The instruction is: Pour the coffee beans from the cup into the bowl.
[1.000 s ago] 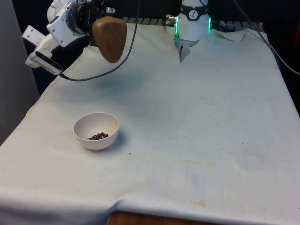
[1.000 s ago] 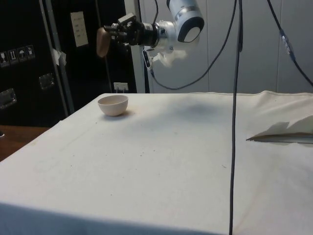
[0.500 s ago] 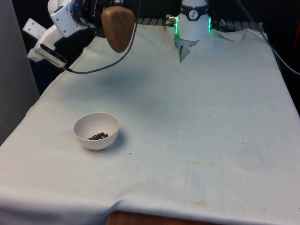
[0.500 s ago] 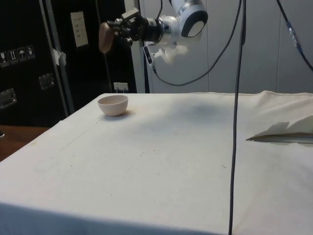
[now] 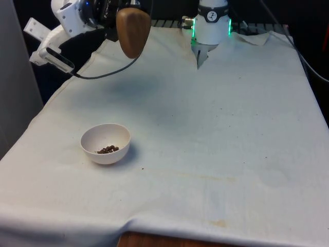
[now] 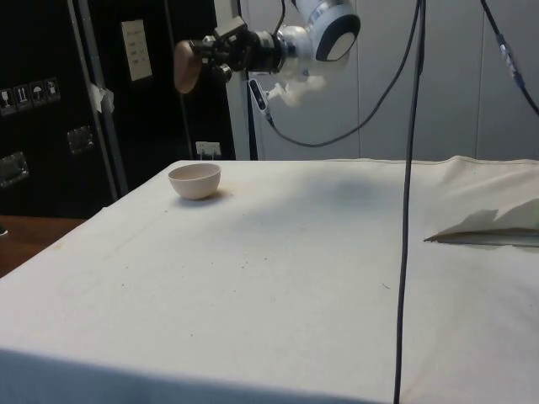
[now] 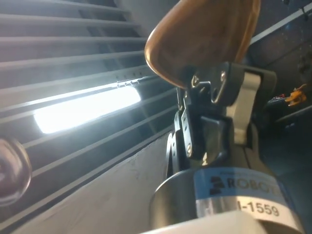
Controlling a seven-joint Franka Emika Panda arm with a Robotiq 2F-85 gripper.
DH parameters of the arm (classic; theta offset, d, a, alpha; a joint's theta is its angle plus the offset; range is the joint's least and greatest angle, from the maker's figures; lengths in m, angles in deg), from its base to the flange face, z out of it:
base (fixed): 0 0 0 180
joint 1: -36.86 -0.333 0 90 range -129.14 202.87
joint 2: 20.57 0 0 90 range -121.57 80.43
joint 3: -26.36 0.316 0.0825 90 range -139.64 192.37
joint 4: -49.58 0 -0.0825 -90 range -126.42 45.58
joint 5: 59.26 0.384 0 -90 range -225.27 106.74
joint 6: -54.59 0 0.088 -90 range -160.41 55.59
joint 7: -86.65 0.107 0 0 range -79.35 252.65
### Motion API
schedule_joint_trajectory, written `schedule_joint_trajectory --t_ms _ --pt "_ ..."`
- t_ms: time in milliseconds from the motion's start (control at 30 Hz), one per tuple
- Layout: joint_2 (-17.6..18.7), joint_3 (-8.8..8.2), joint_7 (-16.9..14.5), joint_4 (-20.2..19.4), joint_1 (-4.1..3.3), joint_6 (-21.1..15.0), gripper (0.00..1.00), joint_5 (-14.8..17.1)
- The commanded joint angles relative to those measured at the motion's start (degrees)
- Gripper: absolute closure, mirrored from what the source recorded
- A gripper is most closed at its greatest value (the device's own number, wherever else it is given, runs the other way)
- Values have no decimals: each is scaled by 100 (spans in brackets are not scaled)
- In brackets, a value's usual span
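The pincer is clenched on the brown wooden cup, held high in the upper left of the front view, well apart from the white bowl. The bowl sits lower left on the counter with coffee beans inside.

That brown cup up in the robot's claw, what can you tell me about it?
The cup is a smooth, rounded brown vessel that looks like wood, with a glossy grain in the wrist view. The gripper clamps it by its rim and holds it tipped on its side, high in the air above the table's near half. Nothing else touches it. It hangs well away from the white bowl, which has coffee beans in it. Its inside cannot be seen.
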Motion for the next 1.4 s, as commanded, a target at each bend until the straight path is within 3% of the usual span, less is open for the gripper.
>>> schedule_joint_trajectory --t_ms 0,233,267,333,567,600,633,800,833,867,900,1167,1200,1233,1367 --pt "-29 -46 -86 -11 -34 -23 100 -97" --pt "-40 -69 -430 -17 -52 -34 100 -286" --pt "-6 -29 -407 0 -11 11 100 -229" --pt "-40 -80 -579 -17 -57 -40 100 -361" --pt "-40 -86 -917 -11 -63 -52 100 -527" --pt "-6 -46 -911 0 -17 11 100 -481" --pt "-40 -92 -1020 -11 -69 -52 100 -573" --pt "-40 -97 -1312 -11 -80 -63 100 -705" --pt "-40 -97 -1358 -6 -80 -69 100 -722" --pt "-6 -57 -1369 6 -34 6 100 -693" --pt "-40 -103 -1415 -6 -86 -69 100 -751" --pt "-34 -138 -1839 -11 -132 -103 100 -928" --pt "-6 -97 -1816 6 -80 -23 100 -882" --pt "-34 -143 -1874 -11 -138 -115 100 -951" --pt "-34 -155 -1977 0 -166 -189 100 -1008"
